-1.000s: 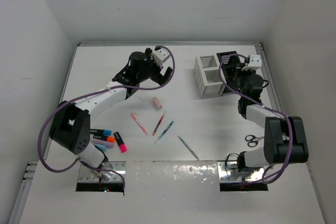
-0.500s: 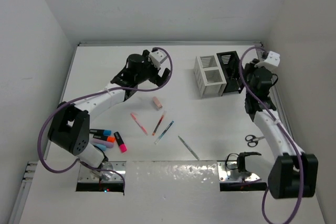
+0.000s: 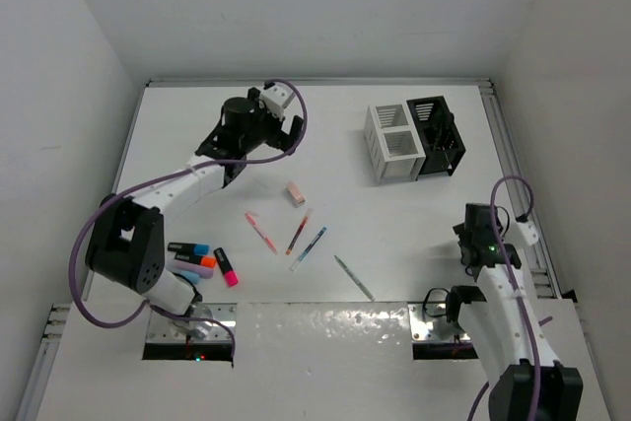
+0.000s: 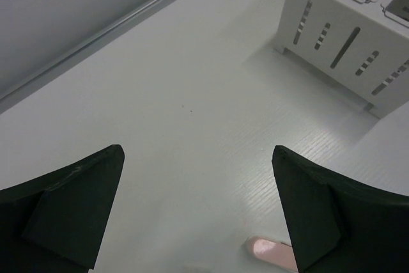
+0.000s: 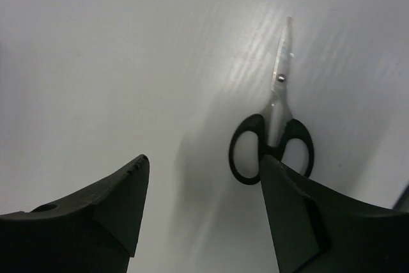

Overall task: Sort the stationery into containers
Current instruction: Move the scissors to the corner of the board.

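The white organiser (image 3: 394, 145) and the black organiser (image 3: 434, 137) stand side by side at the back right. A pink eraser (image 3: 294, 192), pink pen (image 3: 260, 232), red pen (image 3: 299, 232), blue pen (image 3: 309, 247) and grey pen (image 3: 352, 277) lie mid-table. Highlighters (image 3: 202, 261) lie at the near left. My left gripper (image 3: 264, 150) is open and empty, back-left of the eraser (image 4: 271, 250); the white organiser (image 4: 345, 36) is ahead of it. My right gripper (image 3: 483, 248) is open over the black-handled scissors (image 5: 275, 139), which the arm hides in the top view.
The table's raised right rail (image 3: 518, 194) runs close beside the right arm. The back wall edge (image 4: 96, 36) lies beyond the left gripper. Purple cables loop round both arms.
My right arm has swung away from the organisers, down to the near right, over the scissors. My left gripper has drawn back a little to the left.
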Motion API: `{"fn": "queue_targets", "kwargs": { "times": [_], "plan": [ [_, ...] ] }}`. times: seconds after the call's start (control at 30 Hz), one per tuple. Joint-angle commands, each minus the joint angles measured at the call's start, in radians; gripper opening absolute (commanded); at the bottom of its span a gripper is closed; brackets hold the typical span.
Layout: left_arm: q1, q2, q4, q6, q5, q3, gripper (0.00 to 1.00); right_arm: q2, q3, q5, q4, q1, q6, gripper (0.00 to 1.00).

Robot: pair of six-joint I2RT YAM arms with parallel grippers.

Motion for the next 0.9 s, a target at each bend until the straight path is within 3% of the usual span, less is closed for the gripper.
{"fn": "queue_targets", "kwargs": {
  "times": [0.0, 0.07, 0.17, 0.2, 0.3, 0.6, 0.87],
  "plan": [
    [0.002, -0.065, 0.089, -0.043, -0.024, -0.035, 1.00, 0.021, 0.017, 0.005, -0.104, -0.042, 0.132, 0.69],
    [0.005, -0.105, 0.099, -0.043, -0.018, -0.063, 1.00, 0.064, 0.003, 0.029, -0.100, -0.085, 0.154, 0.67],
    [0.040, -0.145, 0.107, -0.060, 0.013, -0.104, 1.00, 0.136, -0.026, 0.062, -0.056, -0.134, 0.166, 0.52],
    [0.059, -0.151, 0.112, -0.064, 0.014, -0.115, 1.00, 0.154, -0.023, 0.091, -0.062, -0.140, 0.175, 0.41],
    [0.069, -0.159, 0.116, -0.061, -0.015, -0.112, 1.00, 0.187, -0.029, 0.134, -0.044, -0.145, 0.189, 0.33],
    [0.054, -0.131, 0.052, -0.069, -0.036, -0.037, 1.00, 0.213, -0.075, 0.116, 0.104, -0.176, 0.126, 0.37],
    [0.036, -0.113, 0.047, -0.034, -0.085, 0.017, 1.00, 0.230, -0.147, -0.015, 0.174, -0.176, 0.215, 0.36]
  ]
}}
